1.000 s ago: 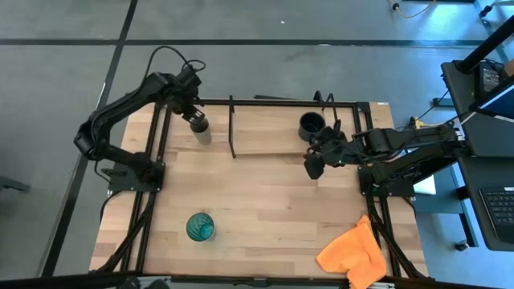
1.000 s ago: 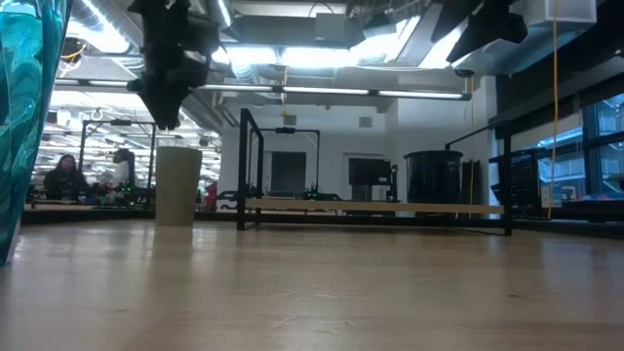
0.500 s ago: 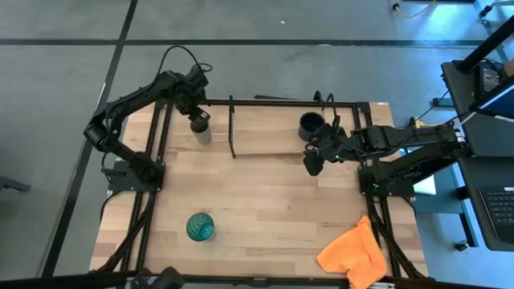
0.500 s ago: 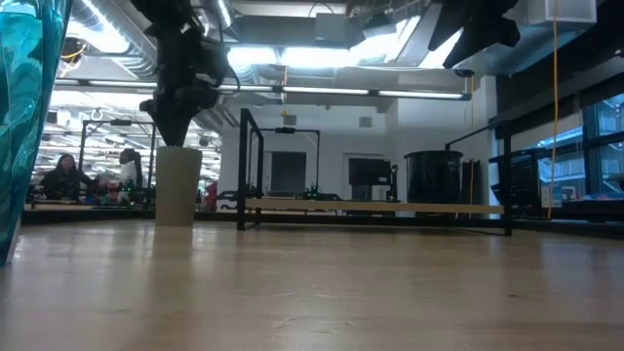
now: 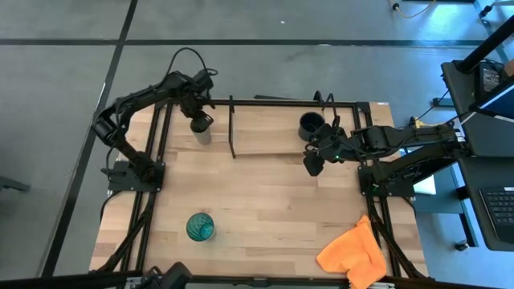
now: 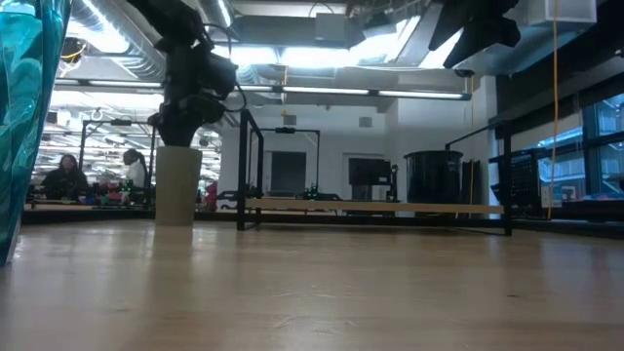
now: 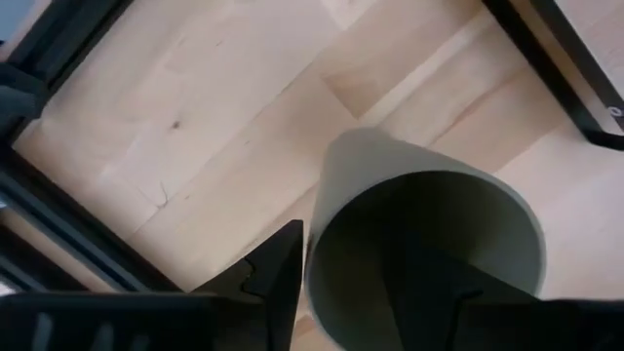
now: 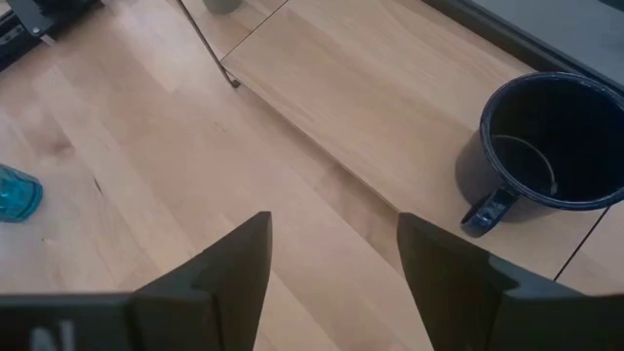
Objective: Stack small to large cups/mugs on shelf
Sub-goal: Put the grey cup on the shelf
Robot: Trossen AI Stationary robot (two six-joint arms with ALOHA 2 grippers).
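Note:
The small olive-tan cup stands upright on its base on the table, just left of the shelf's upright end. My left gripper is open at its rim, one finger inside and one outside. The dark navy mug stands on the shelf near its right end. My right gripper is open above the table, just near of the mug. The teal tumbler stands upright near the near-left edge. My left gripper comes from above, pointing down, at the olive-tan cup's rim. One finger is inside the cup and the other finger outside its wall. Whether either finger touches the wall, I cannot tell. The cup stands upright on the table.
An orange cloth lies at the table's near-right corner. The shelf's black rod frame rises right beside the olive-tan cup. Bare tabletop lies between the shelf, the tumbler and the cloth.
My left gripper has come down from above the olive-tan cup until its fingers stand at the rim, and the arm's upper links have swung toward the far edge. The cup has stayed where it was.

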